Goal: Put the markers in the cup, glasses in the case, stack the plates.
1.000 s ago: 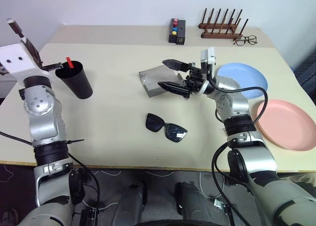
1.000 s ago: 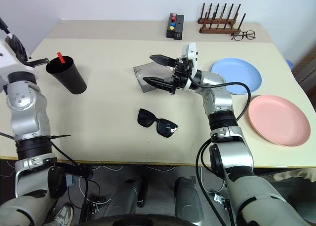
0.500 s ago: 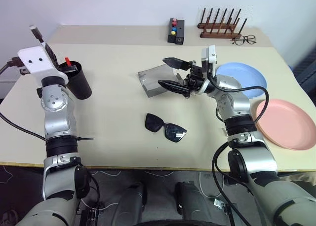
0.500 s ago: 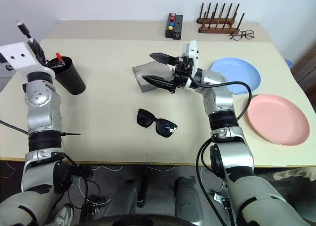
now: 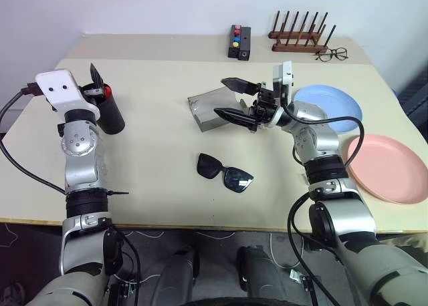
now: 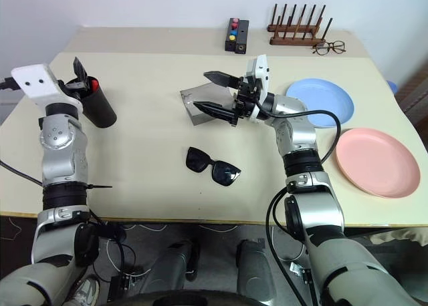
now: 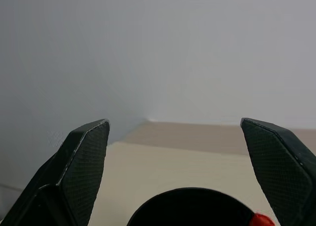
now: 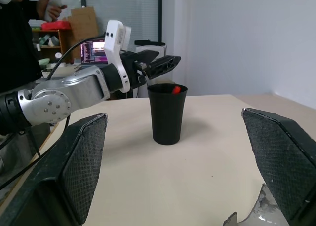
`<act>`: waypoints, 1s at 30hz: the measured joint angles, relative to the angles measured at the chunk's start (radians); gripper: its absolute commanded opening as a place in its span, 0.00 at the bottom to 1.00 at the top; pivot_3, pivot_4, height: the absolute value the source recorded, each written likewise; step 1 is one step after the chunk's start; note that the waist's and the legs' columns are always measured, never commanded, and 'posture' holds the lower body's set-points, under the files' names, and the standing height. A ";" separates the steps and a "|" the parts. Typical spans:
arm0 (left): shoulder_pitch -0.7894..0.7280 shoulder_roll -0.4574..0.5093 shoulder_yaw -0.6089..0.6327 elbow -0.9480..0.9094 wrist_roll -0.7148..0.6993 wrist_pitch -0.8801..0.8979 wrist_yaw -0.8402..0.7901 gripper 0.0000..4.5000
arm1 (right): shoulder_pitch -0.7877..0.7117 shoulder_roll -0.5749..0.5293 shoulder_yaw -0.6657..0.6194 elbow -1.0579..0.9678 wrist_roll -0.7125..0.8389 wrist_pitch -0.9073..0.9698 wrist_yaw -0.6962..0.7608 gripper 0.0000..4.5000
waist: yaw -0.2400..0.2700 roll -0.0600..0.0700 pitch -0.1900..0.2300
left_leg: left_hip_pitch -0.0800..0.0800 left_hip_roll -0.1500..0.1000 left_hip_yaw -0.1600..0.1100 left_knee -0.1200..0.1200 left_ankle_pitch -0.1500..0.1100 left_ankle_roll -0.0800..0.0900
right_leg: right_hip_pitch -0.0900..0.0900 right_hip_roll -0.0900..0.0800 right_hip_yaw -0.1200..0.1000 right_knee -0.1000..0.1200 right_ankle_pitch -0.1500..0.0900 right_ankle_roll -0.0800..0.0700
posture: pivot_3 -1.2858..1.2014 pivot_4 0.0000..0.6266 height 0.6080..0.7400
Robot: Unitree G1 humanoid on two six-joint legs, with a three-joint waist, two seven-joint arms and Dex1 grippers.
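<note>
The black cup [image 5: 111, 113] stands at the table's left, with a red-capped marker [image 5: 107, 90] sticking out of its rim. My left gripper [image 5: 95, 82] hovers open just over that rim; in the left wrist view its fingers [image 7: 84, 157] stand wide apart on either side of the cup [image 7: 192, 208]. The black sunglasses [image 5: 225, 172] lie folded out near the middle front. The grey case [image 5: 210, 113] lies behind them. My right gripper [image 5: 222, 97] is open above the case, pointing left and holding nothing. The blue plate [image 5: 338, 103] and pink plate [image 5: 388, 169] lie side by side at the right.
A black box with coloured buttons [image 5: 239, 42], a wooden peg rack [image 5: 299, 37] and thin-framed spectacles [image 5: 332, 53] sit along the far edge. A person [image 8: 17, 33] stands beyond the table's left end.
My left gripper came right and down to the cup's rim and opened. The slim dark stick that stood up from it earlier is gone. The right arm has not moved.
</note>
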 measured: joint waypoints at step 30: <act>-0.652 -0.080 -0.567 0.684 0.068 0.403 -1.010 0.98 | 0.329 -0.274 -0.047 -0.407 -0.080 0.179 -0.337 1.00 | 0.000 -0.002 0.001 | -0.002 0.000 0.002 0.002 -0.001 0.002 | 0.001 0.000 0.000 -0.001 -0.001 0.001 | 0.52 0.24 1.00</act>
